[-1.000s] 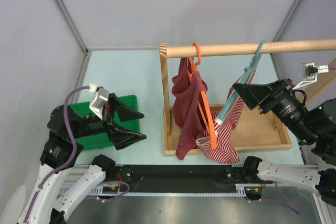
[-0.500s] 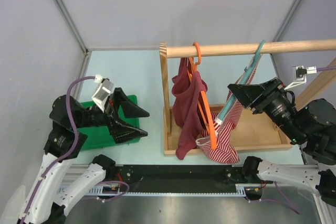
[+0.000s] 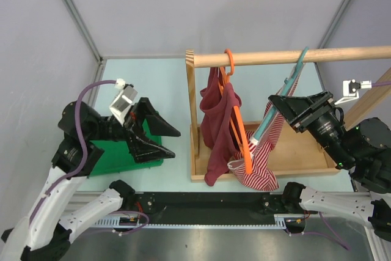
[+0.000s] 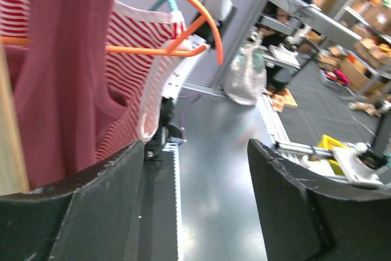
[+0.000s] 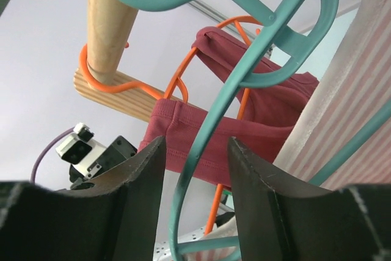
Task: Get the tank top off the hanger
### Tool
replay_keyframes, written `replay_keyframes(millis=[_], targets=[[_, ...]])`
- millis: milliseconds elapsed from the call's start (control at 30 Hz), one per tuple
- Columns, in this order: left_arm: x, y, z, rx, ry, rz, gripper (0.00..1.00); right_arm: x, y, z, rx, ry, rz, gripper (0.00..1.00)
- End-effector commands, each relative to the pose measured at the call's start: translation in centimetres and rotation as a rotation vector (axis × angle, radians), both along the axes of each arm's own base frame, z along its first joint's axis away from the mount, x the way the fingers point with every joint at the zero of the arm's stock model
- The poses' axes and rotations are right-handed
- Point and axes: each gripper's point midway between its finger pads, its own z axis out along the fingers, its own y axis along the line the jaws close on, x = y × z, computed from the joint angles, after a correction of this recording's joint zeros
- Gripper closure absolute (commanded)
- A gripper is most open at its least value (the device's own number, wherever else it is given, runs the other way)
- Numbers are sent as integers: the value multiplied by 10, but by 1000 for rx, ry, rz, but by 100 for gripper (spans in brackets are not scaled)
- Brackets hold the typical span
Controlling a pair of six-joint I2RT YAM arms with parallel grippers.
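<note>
A maroon tank top [image 3: 215, 128] hangs on an orange hanger [image 3: 239, 125] from the wooden rod [image 3: 275, 57]. A red-and-white striped tank top [image 3: 263, 172] hangs on a teal hanger [image 3: 297, 68] beside it. My right gripper [image 3: 276, 103] is closing at the teal hanger. In the right wrist view its fingers [image 5: 140, 169] straddle the teal hanger's arm [image 5: 198, 145] not yet gripping it, with the maroon top [image 5: 263, 105] behind. My left gripper [image 3: 175, 142] is open and empty, left of the rack. Its wrist view shows the maroon top [image 4: 61, 59] and striped top [image 4: 137, 44] ahead.
The rod rests on a wooden post [image 3: 192, 108] rising from a wooden base tray [image 3: 305, 151]. A green tray [image 3: 110, 156] lies under the left arm. Grey walls enclose the pale table [image 3: 146, 84] at the back and sides.
My left arm has swung right, bringing its open gripper nearer the rack. My right gripper has shifted slightly at the teal hanger. The clothes have not moved.
</note>
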Motion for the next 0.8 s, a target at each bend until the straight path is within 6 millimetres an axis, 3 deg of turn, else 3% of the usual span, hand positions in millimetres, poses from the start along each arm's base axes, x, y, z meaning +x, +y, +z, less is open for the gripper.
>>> replay_keyframes(millis=[0, 167, 267, 600, 767], targets=[[-3, -17, 8, -10, -9, -60, 29, 2, -8, 19, 103, -9, -35, 53], [-22, -28, 19, -40, -62, -111, 31, 0, -9, 26, 139, -10, -27, 57], [-28, -28, 27, -52, -73, -124, 31, -1, -12, 31, 163, -12, -27, 64], [-34, -36, 20, -38, -59, -137, 32, -4, -22, 51, 222, -36, -33, 70], [-47, -40, 20, -41, -58, -173, 33, -6, -25, 58, 228, -46, -34, 76]])
